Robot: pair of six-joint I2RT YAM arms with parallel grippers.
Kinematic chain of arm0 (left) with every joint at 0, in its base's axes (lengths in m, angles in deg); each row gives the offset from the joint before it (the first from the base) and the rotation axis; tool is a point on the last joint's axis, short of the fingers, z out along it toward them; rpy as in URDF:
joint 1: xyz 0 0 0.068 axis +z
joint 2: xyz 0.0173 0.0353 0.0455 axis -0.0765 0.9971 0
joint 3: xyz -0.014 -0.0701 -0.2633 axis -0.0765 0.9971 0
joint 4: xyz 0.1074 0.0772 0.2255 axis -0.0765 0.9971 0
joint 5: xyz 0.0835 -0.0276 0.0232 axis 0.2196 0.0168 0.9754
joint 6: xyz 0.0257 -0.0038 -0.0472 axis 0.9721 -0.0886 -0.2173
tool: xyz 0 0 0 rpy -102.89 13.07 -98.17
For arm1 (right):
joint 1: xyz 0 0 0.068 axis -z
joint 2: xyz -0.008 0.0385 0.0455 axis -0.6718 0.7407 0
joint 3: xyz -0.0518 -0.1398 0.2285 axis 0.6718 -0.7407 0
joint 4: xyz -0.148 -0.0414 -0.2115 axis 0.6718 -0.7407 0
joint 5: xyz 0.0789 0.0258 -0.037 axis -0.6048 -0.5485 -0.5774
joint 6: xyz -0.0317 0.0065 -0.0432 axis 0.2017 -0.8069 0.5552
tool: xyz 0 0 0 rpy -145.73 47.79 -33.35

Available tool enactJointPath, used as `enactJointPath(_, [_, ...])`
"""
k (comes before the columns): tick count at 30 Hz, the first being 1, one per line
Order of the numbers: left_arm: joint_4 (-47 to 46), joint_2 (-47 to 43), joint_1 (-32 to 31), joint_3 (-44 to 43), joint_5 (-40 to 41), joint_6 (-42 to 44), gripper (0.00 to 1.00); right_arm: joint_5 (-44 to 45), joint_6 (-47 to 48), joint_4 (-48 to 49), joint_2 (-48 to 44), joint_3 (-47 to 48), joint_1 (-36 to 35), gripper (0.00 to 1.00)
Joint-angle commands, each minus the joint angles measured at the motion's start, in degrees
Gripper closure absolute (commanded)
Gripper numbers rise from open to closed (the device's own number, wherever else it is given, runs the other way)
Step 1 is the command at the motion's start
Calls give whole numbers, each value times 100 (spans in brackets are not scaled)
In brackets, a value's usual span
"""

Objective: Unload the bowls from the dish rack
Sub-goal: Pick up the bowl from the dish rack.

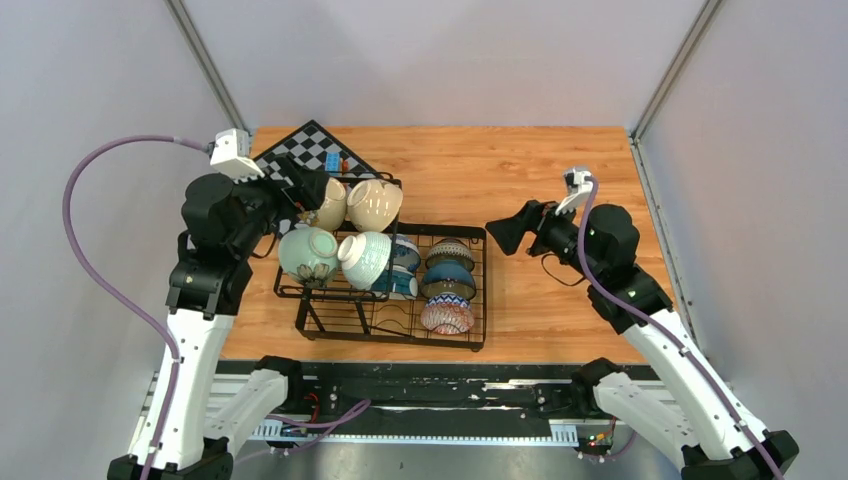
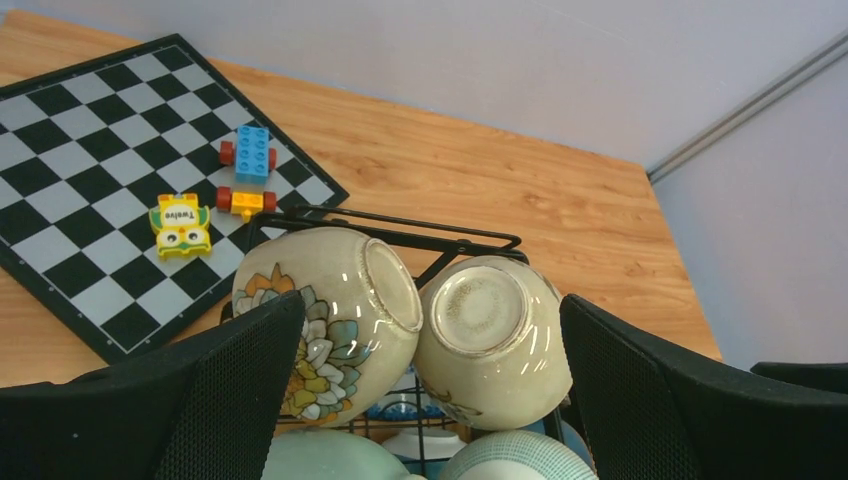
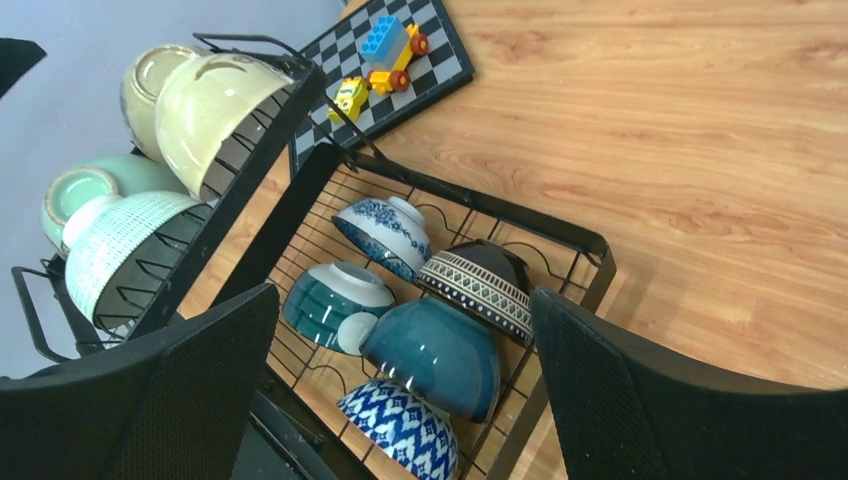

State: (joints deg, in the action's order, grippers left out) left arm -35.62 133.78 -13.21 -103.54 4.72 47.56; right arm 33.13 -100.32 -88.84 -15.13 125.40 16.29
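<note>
On the wooden bench (image 1: 560,180) the dish rack (image 1: 483,290) sits near the front edge, left of centre, the bowls (image 1: 375,203) inside it. My left gripper (image 1: 312,188) gapes empty above its far-left corner; my right gripper (image 1: 505,235) gapes empty beside its right side.

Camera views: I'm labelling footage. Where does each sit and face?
Top external: above, behind the bases, looking down at the black wire dish rack; both arms show.
Left wrist: above rack's back, facing two cream ceramic bowls; open left gripper.
Right wrist: beside rack, facing glazed blue bowls; open right gripper.
Wrists share: black-and-white chessboard.
</note>
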Motion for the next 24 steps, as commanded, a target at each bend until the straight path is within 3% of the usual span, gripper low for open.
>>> enactJointPath(1, [141,-167,-23,-67,300,13,0,-73,-99,-57,-114,-69,-89,1])
enactJointPath(9, [-434,-173,-23,128,-193,-317,0,1150,-345,-30,-757,-438,-87,3])
enactJointPath(14, [-1218,-482,-23,746,221,-678,0,396,26,16,-827,-441,-89,1])
enactJointPath(18, [-1081,-453,-23,639,64,-367,0,-3,-19,45,-614,-368,-88,1])
enactJointPath(24, [-1002,-555,-23,786,-263,-110,0,-1588,-980,1322,325,-9,-229,14])
